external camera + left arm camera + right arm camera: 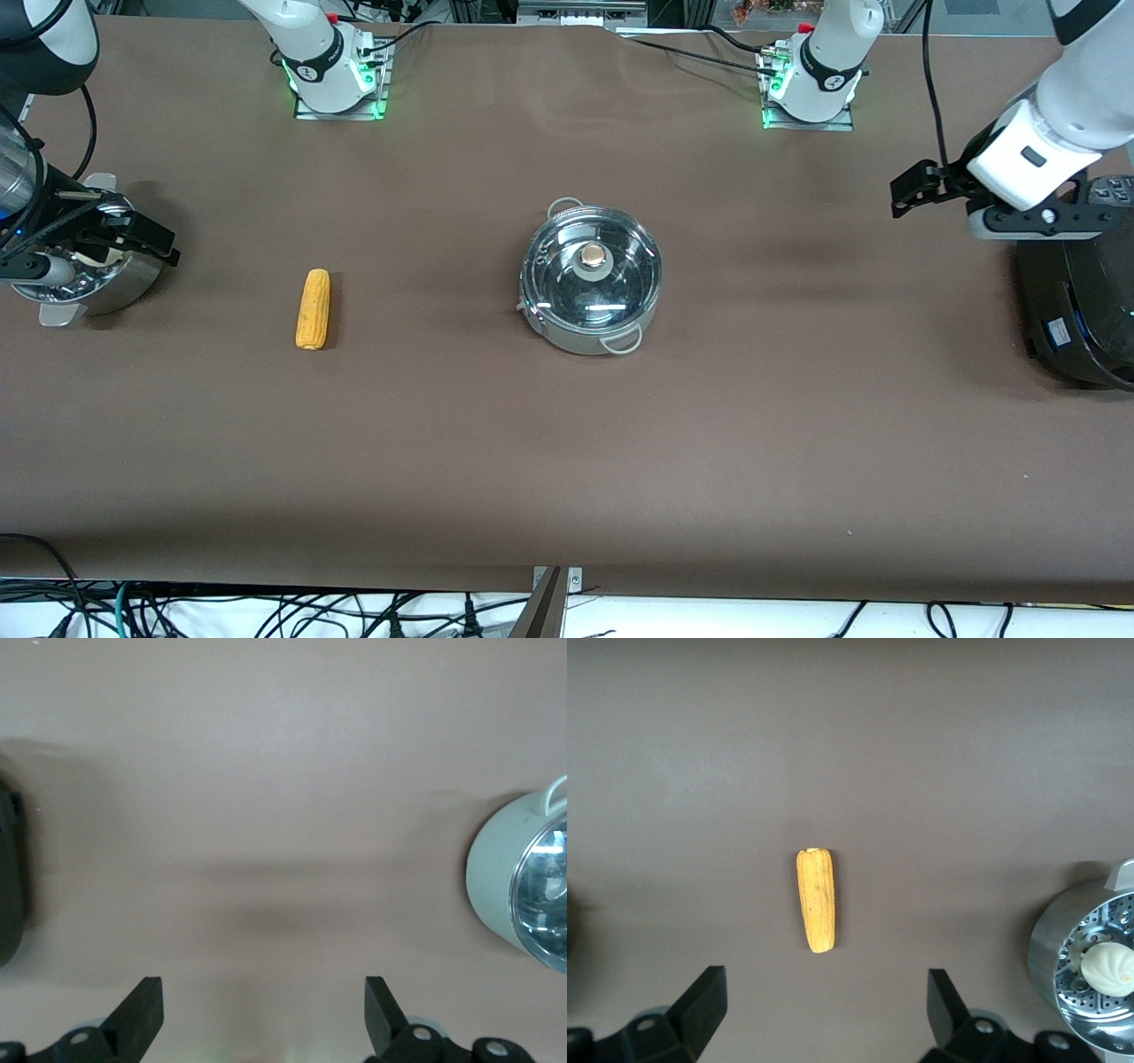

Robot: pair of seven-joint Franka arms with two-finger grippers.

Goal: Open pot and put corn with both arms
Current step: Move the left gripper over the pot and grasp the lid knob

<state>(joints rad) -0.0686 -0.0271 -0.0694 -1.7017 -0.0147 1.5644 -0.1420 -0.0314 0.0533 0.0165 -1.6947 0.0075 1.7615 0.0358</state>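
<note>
The shiny steel pot stands at the table's middle with its glass lid on it, the tan knob up. The corn lies on the table between the pot and the right arm's end. My right gripper is open and empty, up over the steamer pot's edge; its wrist view shows the corn ahead of the open gripper. My left gripper is open and empty over the table beside the black cooker; its wrist view shows the pot at the edge.
A steel steamer pot with a white bun stands at the right arm's end. A black rounded cooker stands at the left arm's end, its edge also showing in the left wrist view. Brown table all round.
</note>
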